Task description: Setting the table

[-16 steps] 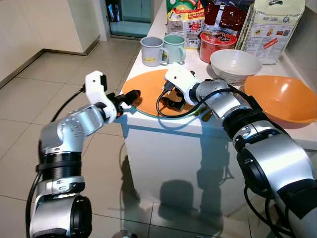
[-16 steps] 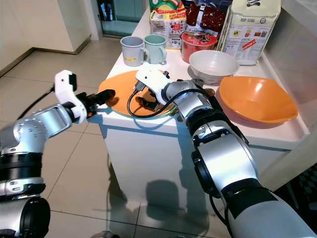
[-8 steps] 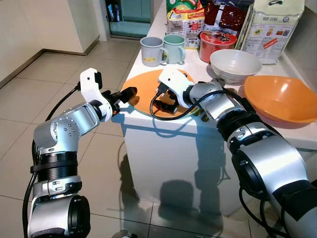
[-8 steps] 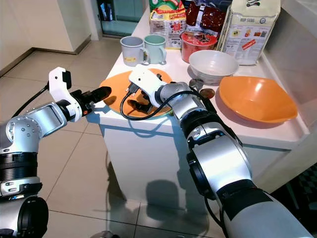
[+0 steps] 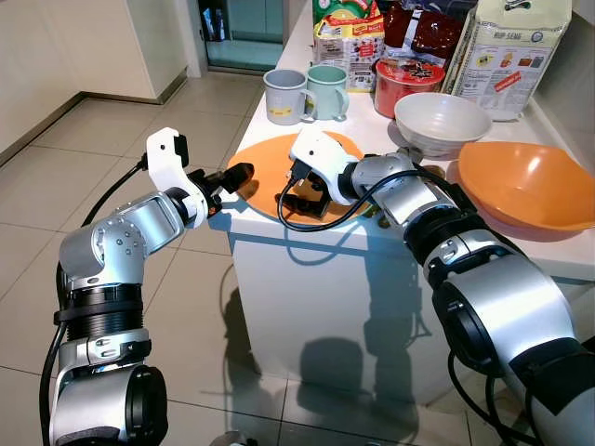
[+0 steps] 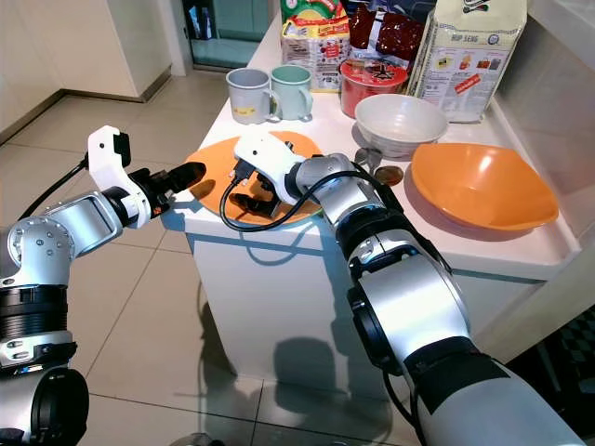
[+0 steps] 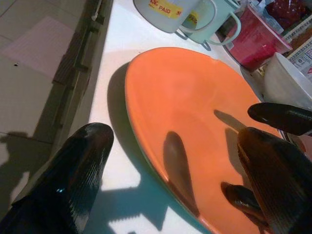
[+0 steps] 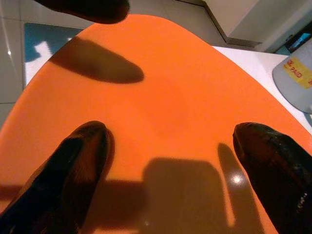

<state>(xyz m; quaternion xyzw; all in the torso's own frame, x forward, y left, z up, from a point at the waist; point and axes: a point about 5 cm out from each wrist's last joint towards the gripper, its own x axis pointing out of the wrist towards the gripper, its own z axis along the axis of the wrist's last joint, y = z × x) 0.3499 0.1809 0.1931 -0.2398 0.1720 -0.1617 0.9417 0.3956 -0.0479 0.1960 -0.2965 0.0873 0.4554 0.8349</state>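
**White counter, orange plate at its near corner**

The right gripper [image 8: 165, 146] hovers over the plate [image 5: 270, 172], fingers spread wide, holding nothing. The left gripper [image 7: 175, 161] straddles the plate's outer rim, likewise open and empty. Two mugs [image 5: 305, 93] stand just behind.

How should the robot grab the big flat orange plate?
Probably by the rim of the orange plate that lies near the counter's left corner, coming in from the floor side. The plate lies flat and thin, so only that raised edge lets one finger slip under. The left gripper is already there, jaws open; the right gripper hovers open above the plate.
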